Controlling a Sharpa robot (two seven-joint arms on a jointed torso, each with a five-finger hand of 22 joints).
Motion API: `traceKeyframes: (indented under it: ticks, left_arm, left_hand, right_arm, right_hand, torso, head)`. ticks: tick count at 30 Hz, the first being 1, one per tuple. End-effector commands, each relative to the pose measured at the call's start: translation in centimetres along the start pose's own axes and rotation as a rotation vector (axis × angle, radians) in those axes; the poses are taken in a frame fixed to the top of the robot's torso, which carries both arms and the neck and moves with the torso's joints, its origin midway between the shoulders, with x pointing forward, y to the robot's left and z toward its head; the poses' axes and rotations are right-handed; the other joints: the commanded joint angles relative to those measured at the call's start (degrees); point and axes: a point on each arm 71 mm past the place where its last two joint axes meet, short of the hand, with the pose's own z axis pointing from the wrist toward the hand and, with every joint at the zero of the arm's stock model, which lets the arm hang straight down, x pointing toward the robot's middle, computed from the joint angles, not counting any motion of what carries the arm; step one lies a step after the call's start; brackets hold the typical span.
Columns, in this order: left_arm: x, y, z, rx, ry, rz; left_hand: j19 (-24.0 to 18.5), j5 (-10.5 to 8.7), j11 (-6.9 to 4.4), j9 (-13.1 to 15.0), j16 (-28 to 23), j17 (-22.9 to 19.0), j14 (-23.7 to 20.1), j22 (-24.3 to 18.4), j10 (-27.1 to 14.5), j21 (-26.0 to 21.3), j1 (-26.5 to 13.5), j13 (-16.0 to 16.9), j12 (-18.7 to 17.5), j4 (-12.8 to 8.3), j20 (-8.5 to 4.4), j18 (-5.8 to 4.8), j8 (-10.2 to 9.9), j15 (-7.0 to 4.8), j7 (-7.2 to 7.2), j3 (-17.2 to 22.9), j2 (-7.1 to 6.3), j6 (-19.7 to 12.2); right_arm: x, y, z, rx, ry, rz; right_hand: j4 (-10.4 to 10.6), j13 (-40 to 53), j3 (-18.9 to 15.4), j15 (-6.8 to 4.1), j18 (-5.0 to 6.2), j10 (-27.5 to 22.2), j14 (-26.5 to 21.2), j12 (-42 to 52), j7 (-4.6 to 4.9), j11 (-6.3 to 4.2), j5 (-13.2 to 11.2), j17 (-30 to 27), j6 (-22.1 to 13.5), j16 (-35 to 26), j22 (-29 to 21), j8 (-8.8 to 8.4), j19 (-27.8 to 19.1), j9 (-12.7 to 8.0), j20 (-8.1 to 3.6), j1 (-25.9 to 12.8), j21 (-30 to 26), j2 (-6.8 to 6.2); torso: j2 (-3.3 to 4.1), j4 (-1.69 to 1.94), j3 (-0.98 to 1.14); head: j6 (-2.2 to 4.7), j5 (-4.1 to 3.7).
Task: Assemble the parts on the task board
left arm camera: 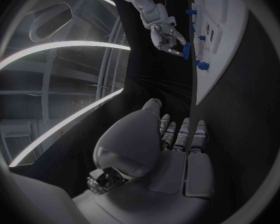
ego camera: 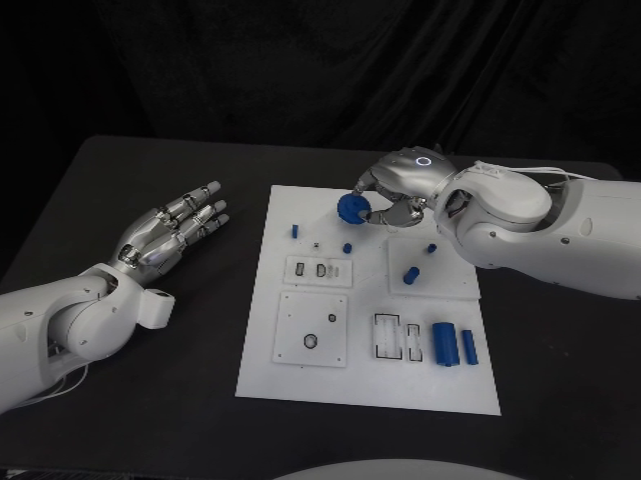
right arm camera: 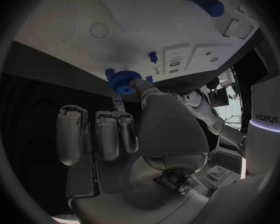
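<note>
My right hand [ego camera: 401,190] hovers over the far part of the white task board [ego camera: 349,385] and pinches a round blue gear [ego camera: 353,207] between thumb and a finger. The toothed gear [right arm camera: 122,80] sits at the fingertips in the right wrist view, just above the board [right arm camera: 65,15]. From the left wrist view the right hand [left arm camera: 167,37] and gear [left arm camera: 187,51] appear far off. My left hand [ego camera: 172,234] hovers over the black table left of the board, fingers straight and apart, holding nothing; its palm [left arm camera: 152,149] shows beside the board's edge [left arm camera: 205,84].
On the board lie two blue cylinders [ego camera: 446,343] at the near right, a blue block [ego camera: 410,274], several small blue pegs [ego camera: 294,231], and raised white fixture plates [ego camera: 313,327] with slots. Black table surrounds the board.
</note>
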Motion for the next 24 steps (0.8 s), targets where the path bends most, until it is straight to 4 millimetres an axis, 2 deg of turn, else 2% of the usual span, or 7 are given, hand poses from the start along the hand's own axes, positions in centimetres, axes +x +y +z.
traceKeyframes:
  ticks: [1,6,14,21,24]
  left_arm:
    - [0.3,-0.8,0.1,0.129,0.015,-0.013]
    - [0.3,-0.7,0.2,0.128,0.016,-0.014]
    - [0.4,-0.6,0.2,0.126,0.020,-0.017]
    - [0.5,-0.4,0.2,0.123,0.022,-0.020]
    - [0.4,-0.4,0.2,0.121,0.021,-0.020]
  left_hand:
    - [-0.1,0.24,0.45,-0.1,0.2,-0.1,-0.1,0.0,-0.2,0.3,0.5,0.0,0.3,-0.1,0.32,0.99,-0.3,0.28,-0.03,0.4,-0.17,-0.6]
    - [-0.1,0.24,0.45,-0.1,0.2,-0.1,-0.1,0.0,-0.2,0.3,0.5,0.0,0.3,-0.1,0.32,0.99,-0.3,0.28,-0.03,0.4,-0.17,-0.6]
    - [-0.1,0.24,0.51,-0.1,0.2,-0.1,-0.1,0.0,-0.2,0.3,0.5,0.0,0.3,-0.2,0.34,0.99,-0.3,0.31,-0.04,0.5,-0.16,-0.6]
    - [-0.1,0.24,0.51,-0.1,0.2,-0.1,-0.1,0.0,-0.2,0.3,0.5,0.0,0.3,-0.2,0.34,0.99,-0.3,0.31,-0.04,0.5,-0.16,-0.6]
    - [-0.1,0.24,0.51,-0.1,0.2,-0.1,-0.1,0.0,-0.2,0.3,0.5,0.0,0.3,-0.2,0.34,0.99,-0.3,0.31,-0.04,0.5,-0.16,-0.6]
  right_arm:
    - [0.4,0.3,0.5,-0.023,0.016,-0.015]
    - [0.7,0.6,1.2,-0.032,0.030,-0.020]
    - [1.2,0.9,1.9,-0.028,0.072,-0.031]
    - [1.8,0.9,2.1,-0.021,0.102,-0.036]
    - [2.0,0.9,2.1,-0.017,0.113,-0.037]
  right_hand:
    - [0.0,15.1,0.4,0.36,-0.19,5.9,6.2,0.2,-1.33,0.49,-0.3,15.1,0.8,0.2,10.5,4.48,1.0,29.4,0.21,-0.7,0.0,0.03]
    - [-0.1,15.1,0.7,0.48,-0.14,5.9,6.2,0.2,-1.12,0.61,-0.5,15.1,0.4,0.2,10.5,3.98,0.9,29.3,0.33,-0.9,-0.2,-0.02]
    - [-0.3,15.1,1.9,0.97,0.02,5.9,6.2,0.2,-0.30,1.16,-1.7,15.1,-1.5,0.2,10.2,1.38,0.5,28.7,0.80,-1.5,-0.8,-0.28]
    - [-0.5,15.1,2.3,1.17,0.19,5.9,6.2,0.2,-0.03,1.39,-2.4,15.1,-2.2,0.2,9.8,0.38,0.1,28.4,1.00,-1.7,-1.4,-0.38]
    - [-0.6,15.1,2.7,1.33,0.29,5.9,6.2,0.2,0.25,1.57,-2.8,15.1,-3.3,0.2,9.7,-1.03,-0.1,27.8,1.18,-2.0,-1.8,-0.53]
  torso:
    - [0.00,0.01,0.00]
    - [0.01,0.00,0.00]
    - [0.00,-0.02,-0.01]
    - [0.00,-0.02,0.00]
    - [0.00,-0.03,0.01]
  head:
    - [-0.02,0.13]
    - [-0.08,0.04]
    - [-0.20,-0.18]
    - [-0.32,-0.14]
    - [-0.35,-0.06]
